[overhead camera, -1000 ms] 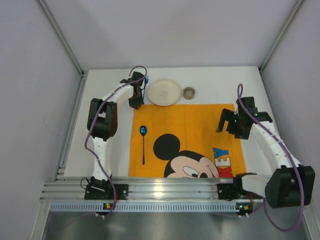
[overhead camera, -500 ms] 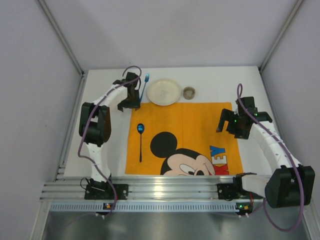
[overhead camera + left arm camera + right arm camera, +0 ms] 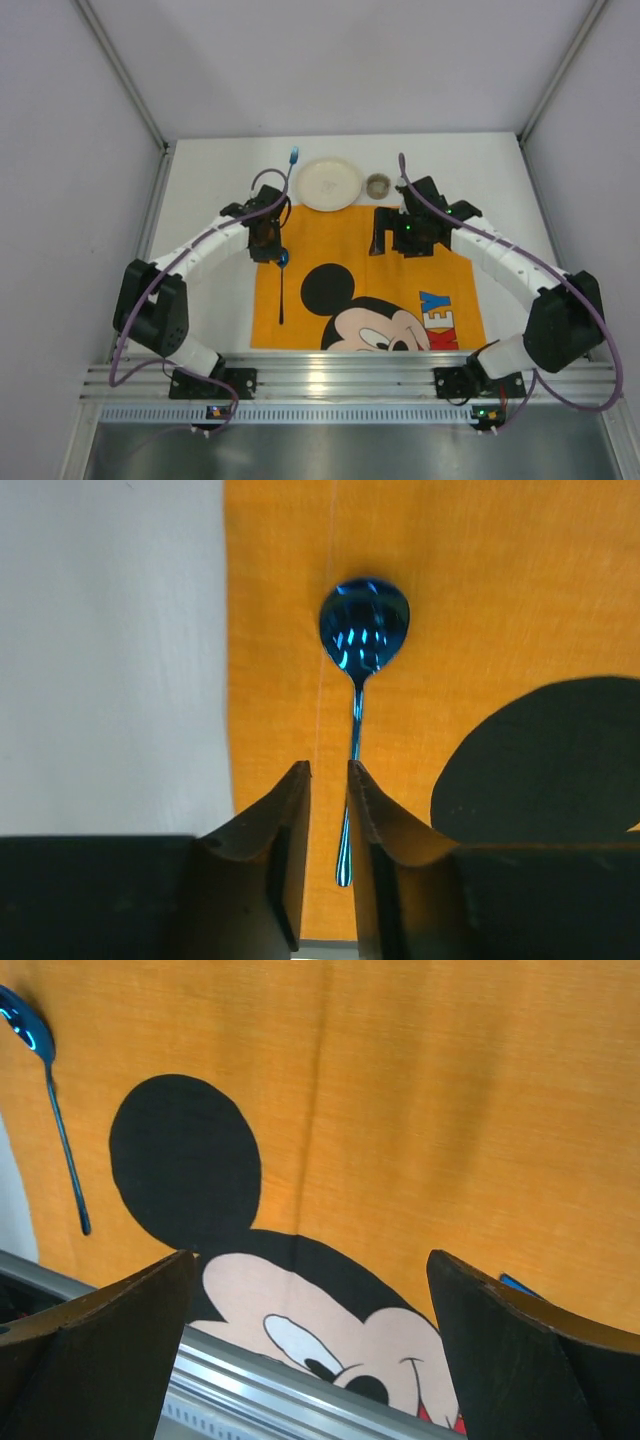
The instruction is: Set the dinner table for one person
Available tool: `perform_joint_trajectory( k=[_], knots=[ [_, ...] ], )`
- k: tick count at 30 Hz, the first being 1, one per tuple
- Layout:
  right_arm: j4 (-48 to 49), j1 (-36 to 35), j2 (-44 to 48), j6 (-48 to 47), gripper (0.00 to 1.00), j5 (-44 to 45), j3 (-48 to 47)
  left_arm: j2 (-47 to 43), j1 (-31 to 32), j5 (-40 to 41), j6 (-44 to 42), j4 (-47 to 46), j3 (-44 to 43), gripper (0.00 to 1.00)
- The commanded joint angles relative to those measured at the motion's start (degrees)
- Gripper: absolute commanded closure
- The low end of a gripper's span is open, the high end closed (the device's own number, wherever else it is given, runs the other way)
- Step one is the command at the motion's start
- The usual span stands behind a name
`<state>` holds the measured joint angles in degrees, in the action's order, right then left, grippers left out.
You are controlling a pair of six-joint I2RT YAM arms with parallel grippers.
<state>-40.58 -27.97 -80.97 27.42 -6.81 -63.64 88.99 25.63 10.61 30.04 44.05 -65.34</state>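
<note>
The white dinner table (image 3: 200,190) carries an orange Mickey Mouse mat (image 3: 420,270). On the mat's left side lies a blue spoon (image 3: 283,290), bowl toward the far side. My left gripper (image 3: 268,240) hovers over the spoon (image 3: 364,630), fingers a narrow gap apart with nothing between them. The bowl end lies on the mat under that gap (image 3: 328,770). Above the mat's upper middle my right gripper (image 3: 390,235) is wide open and empty (image 3: 310,1260). A cream plate (image 3: 328,184), a small round cup (image 3: 378,185) and a thin blue utensil (image 3: 293,157) sit beyond the mat.
Grey walls close the table in at the back and on both sides. A metal rail (image 3: 340,380) runs along the near edge, and it shows below the mat in the right wrist view (image 3: 250,1385). Bare white table (image 3: 110,650) lies left of the mat.
My left gripper moved from the mat's far left corner to over the spoon, its jaws narrowing. The right arm swung left from the mat's right edge to its upper middle.
</note>
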Motion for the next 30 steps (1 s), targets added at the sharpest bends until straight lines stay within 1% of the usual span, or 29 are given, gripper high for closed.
perform_joint_trajectory(
  k=[1,2,7,11,17,21,25,26,30],
  knots=[
    [4.10,-1.39,-2.87,5.10,0.00,-0.22,-3.16,-1.01,3.72,-2.09,2.39,-2.83,3.81,0.76],
    [4.10,-1.82,-3.14,5.19,0.00,-0.40,-3.94,-0.66,4.95,-1.74,2.65,-3.44,5.04,0.78],
    [2.88,-2.00,-2.70,3.35,0.01,0.65,-4.13,1.70,5.92,-1.74,3.44,-6.26,7.16,0.78],
    [2.08,-2.00,-1.74,2.55,0.01,1.71,-2.03,4.52,6.19,-1.47,3.44,-7.84,7.42,0.78],
    [1.82,-2.01,1.86,3.78,0.00,2.50,1.84,9.52,6.45,-0.68,3.62,-8.90,6.72,0.82],
    [0.68,-2.00,4.85,3.43,0.00,4.16,3.43,10.68,6.45,0.37,4.15,-8.64,6.28,0.83],
    [-0.38,-1.22,7.14,3.17,0.00,5.14,5.54,10.15,6.45,0.46,3.97,-8.63,6.02,0.83],
    [-0.38,-0.95,7.49,3.17,0.00,5.23,6.58,10.32,6.37,0.11,3.88,-8.89,6.02,0.88],
    [-0.29,-0.77,8.28,2.73,0.00,5.14,8.00,11.64,6.37,-0.77,3.88,-9.25,6.63,1.00]
  ],
)
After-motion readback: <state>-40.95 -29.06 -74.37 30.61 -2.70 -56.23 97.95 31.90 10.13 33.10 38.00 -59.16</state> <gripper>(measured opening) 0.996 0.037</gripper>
